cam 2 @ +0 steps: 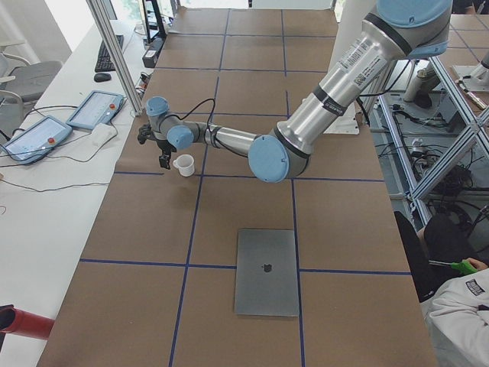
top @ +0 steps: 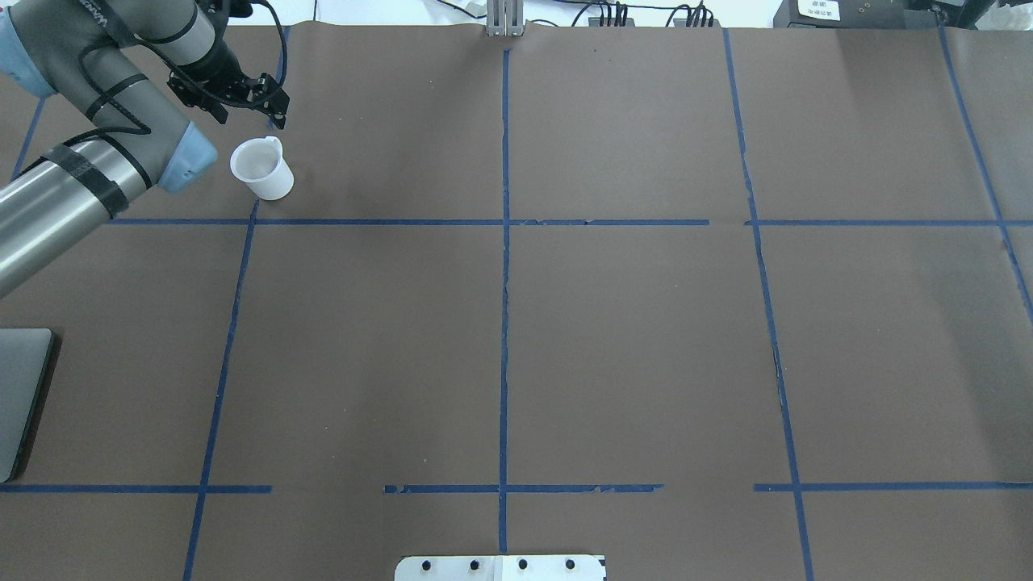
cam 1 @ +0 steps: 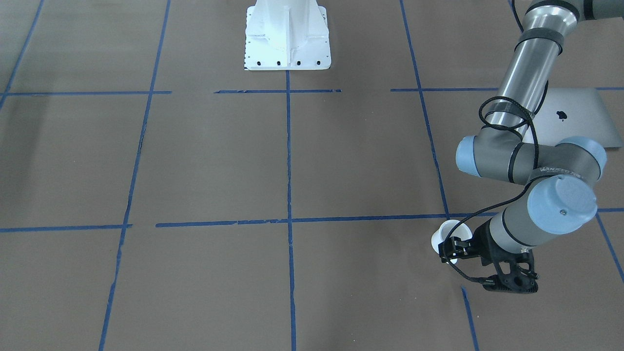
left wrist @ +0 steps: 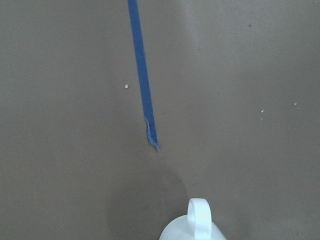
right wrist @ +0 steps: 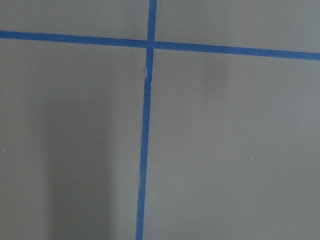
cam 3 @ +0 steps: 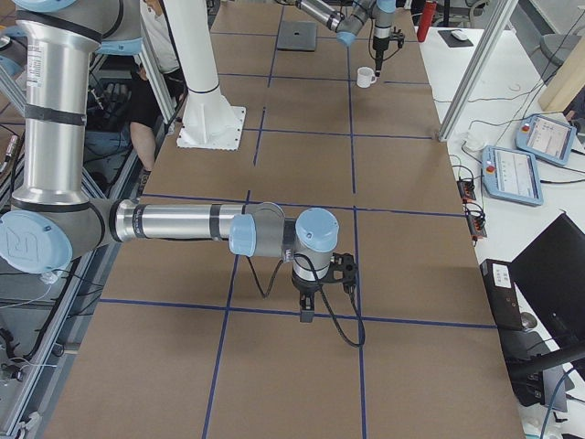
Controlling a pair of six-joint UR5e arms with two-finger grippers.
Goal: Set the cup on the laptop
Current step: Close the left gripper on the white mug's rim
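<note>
The small white cup (top: 260,168) stands upright on the brown table at the far left, its handle pointing away from the robot. My left gripper (top: 277,113) hovers just beyond the cup, a little above it, open and empty. In the front view the gripper (cam 1: 451,251) overlaps the cup (cam 1: 448,233). The left wrist view shows only the cup's handle (left wrist: 199,215) and part of its body at its bottom edge, no fingers. The closed silver laptop (cam 2: 267,271) lies flat near the robot's left side, apart from the cup. My right gripper (cam 3: 306,315) hangs low over the table; I cannot tell its state.
Blue tape lines (top: 504,242) divide the table into squares. The white robot pedestal (cam 1: 287,34) stands at the near middle edge. A metal post (cam 2: 114,53) and teach pendants (cam 2: 95,111) stand beyond the far edge by the cup.
</note>
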